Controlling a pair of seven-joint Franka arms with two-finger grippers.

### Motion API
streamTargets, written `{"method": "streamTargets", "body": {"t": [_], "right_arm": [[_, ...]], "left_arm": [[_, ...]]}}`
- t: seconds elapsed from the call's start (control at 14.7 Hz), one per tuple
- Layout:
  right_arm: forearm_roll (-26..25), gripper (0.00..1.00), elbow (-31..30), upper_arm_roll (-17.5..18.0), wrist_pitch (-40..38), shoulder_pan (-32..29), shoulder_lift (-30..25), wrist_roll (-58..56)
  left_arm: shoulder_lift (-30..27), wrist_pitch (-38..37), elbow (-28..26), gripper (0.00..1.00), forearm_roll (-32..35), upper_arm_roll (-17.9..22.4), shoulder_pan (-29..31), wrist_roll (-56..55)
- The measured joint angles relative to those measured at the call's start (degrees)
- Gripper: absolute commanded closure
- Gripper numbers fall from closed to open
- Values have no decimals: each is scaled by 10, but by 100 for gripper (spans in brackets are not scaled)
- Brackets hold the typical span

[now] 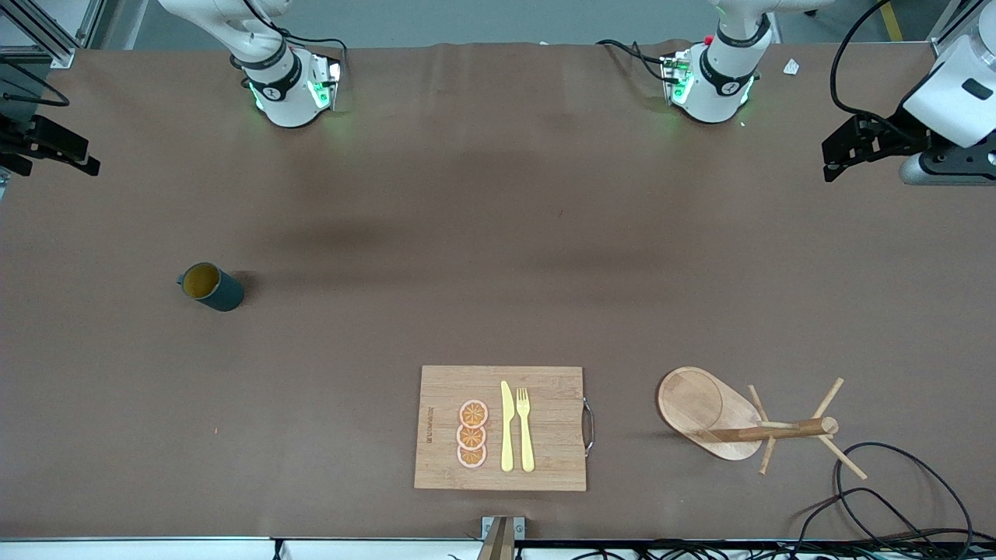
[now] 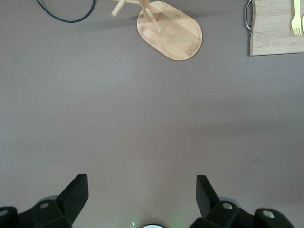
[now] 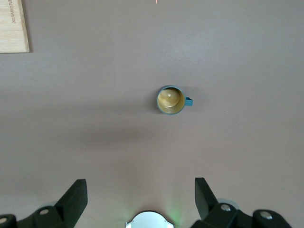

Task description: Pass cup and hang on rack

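— Where's the cup point(image 3: 170, 100)?

— Upright on the table, below my right claw point(image 3: 141, 197), jaws wide to take it.

— And your left claw point(image 2: 142, 194)?

— Waiting wide, high above the rack point(image 2: 169, 30), which stands ready to receive it.

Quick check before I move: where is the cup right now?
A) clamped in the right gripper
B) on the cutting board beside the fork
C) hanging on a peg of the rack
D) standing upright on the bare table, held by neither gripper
D: the cup stands mouth up on the table toward the right arm's end, apart from the rack, with the right gripper open above it.
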Motion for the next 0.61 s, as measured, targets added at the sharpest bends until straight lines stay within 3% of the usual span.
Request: {"method": "streamTargets", "body": {"t": [0.61], "right_arm": [[0,0,1,-1,0,0,0,-9]], "left_arm": [[4,0,0,0,0,0,-1,0]]}}
